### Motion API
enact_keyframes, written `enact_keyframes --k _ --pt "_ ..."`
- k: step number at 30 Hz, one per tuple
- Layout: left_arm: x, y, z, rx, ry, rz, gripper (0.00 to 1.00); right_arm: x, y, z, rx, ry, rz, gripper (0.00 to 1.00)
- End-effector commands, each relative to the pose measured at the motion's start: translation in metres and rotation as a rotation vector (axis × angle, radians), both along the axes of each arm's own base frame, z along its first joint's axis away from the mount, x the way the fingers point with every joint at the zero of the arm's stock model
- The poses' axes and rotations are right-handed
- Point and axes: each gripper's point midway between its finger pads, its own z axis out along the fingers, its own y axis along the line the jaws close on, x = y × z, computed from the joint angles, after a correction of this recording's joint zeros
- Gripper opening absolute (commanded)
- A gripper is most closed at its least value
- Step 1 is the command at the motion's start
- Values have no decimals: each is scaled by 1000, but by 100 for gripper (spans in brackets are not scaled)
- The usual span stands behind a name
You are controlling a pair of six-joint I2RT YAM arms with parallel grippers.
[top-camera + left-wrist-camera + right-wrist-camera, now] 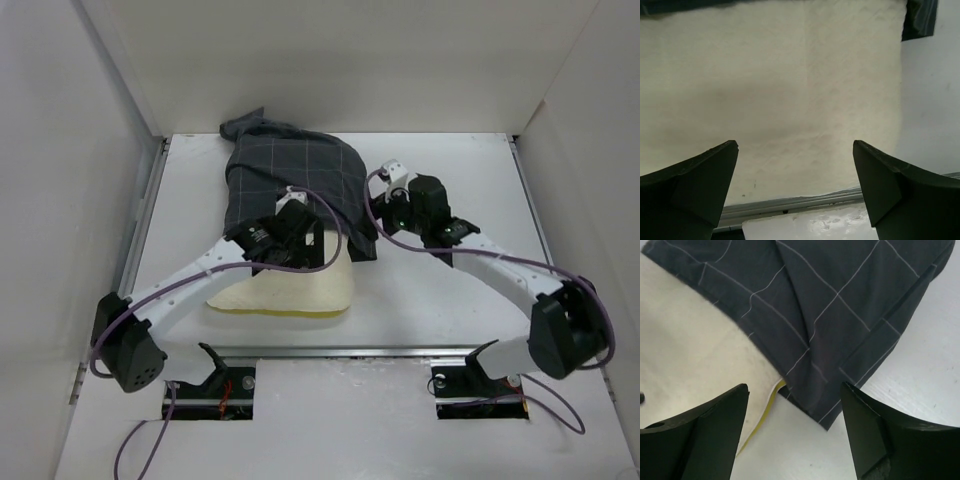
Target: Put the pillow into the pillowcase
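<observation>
Left pincer (pixel 795 146) is spread wide, nothing between its fingers, and bare pillow (pixel 770 90) lies right beneath it. Just past the tips, the case (pixel 920 20) cuts a dark line across the pillow's far side. Over to the right pincer (pixel 794 387): it's open too, gripping nothing, hanging above the case's loose corner. That corner lies just ahead of its tips, with white table (pixel 920 365) off to its right.

So where are we? I'd call it roughly halfway. The far half of the pillow is under the cloth and the near half sticks out toward the arm bases. The step in hand looks like drawing the case on over the rest. Next, I'd say the right pincer must drop onto that corner, close on the top layer alone and pull it nearward. The left might hold the pillow down.

The pillow is pale cream and flat, with a bright yellow edge peeping from under the hem. The case is charcoal with a thin light check, limp and creased.
</observation>
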Motion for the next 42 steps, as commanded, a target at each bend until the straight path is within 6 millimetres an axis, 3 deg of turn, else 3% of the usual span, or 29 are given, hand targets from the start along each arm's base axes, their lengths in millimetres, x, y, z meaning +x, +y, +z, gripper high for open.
enact_keyframes --k 1,2,4,5,6,8,9,10,11,12,13,16,18,19,22,23,25,26,29,32,34,36,37,42 --pt "-5 -14 -31 7 70 -46 100 25 12 5 -67 -52 29 80" --pt "-2 -19 -40 12 88 -51 100 32 18 -10 -86 -24 50 80" --pt "2 -30 -49 2 99 -89 100 43 26 -11 -85 -15 60 80" --pt "3 -31 -60 23 121 -88 100 48 29 -27 -107 10 65 78" --pt "6 -34 -69 41 134 -95 100 51 32 -40 -116 38 75 77" --pt "7 -40 -76 34 139 -125 100 51 38 -40 -95 45 96 75" --pt "8 -41 -88 52 160 -124 98 50 41 -53 -100 76 113 72" --pt "6 -42 -98 59 181 -129 88 48 45 -55 -83 94 130 70" --pt "6 -40 -106 81 197 -138 43 49 49 -57 -72 92 146 66" --pt "6 -37 -117 114 213 -118 17 48 53 -67 -64 117 160 53" --pt "8 -33 -121 135 209 -108 0 45 55 -74 -53 137 169 40" --pt "17 -23 -121 176 190 -62 0 45 62 -70 -23 152 187 0" --pt "28 -24 -107 162 146 -42 0 39 65 -56 -15 131 198 0" --pt "34 -30 -96 130 113 -42 0 34 64 -38 -9 97 194 0" --pt "59 -49 -60 43 13 -40 0 14 63 -12 -29 80 189 0" --pt "69 -58 -33 -2 -43 -46 0 0 62 13 -3 45 197 0" --pt "81 -68 -5 -48 -110 -62 0 -21 60 25 -9 22 203 0" --pt "86 -68 10 -61 -150 -48 0 -29 53 53 24 -23 187 0" --pt "107 -71 53 -108 -268 19 0 -66 49 69 41 22 276 0" --pt "123 -68 81 -155 -363 115 0 -88 49 65 45 98 349 0" --pt "143 -51 100 -159 -456 274 0 -100 49 70 62 101 374 0" --pt "157 -31 104 -135 -495 410 0 -108 42 73 58 104 370 0" --pt "166 -23 95 -130 -483 472 0 -109 39 74 57 111 350 0" --pt "176 -33 57 -155 -415 542 0 -112 31 72 60 117 304 0"
